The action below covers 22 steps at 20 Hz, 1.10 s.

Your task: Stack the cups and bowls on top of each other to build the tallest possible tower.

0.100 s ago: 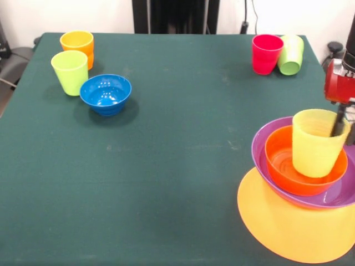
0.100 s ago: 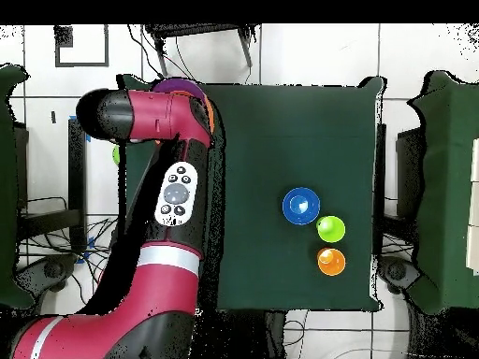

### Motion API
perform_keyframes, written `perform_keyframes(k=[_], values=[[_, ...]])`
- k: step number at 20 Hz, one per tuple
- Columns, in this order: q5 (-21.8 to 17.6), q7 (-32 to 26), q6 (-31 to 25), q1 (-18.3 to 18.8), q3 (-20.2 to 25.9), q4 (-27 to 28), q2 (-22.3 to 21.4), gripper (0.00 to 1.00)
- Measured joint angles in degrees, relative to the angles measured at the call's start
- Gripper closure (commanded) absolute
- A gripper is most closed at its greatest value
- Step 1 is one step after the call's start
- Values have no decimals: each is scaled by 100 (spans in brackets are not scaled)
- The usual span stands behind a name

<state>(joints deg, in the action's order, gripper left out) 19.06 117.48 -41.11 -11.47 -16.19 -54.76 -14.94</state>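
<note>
Nesting glossy tapered yellow cup [image 1: 316, 143]

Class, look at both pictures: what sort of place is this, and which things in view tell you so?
Probably a robotics lab or test room. A red and black robot arm reaches over a green-covered table set with plastic cups and bowls, and the overhead view shows loose cables on a pale tiled floor.

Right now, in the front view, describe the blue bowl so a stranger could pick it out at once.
Start at the green table and look to its far left corner in the front view, where an orange cup and a lime green cup stand upright. The blue bowl sits just right of the lime cup, nearer the camera. It is the only blue thing, wider and lower than those cups.
</note>
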Motion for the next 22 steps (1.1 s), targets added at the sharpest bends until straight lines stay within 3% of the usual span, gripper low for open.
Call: perform_keyframes(k=[22], values=[[-116, 0, 0, -43, -434, 21, -40, 0]])
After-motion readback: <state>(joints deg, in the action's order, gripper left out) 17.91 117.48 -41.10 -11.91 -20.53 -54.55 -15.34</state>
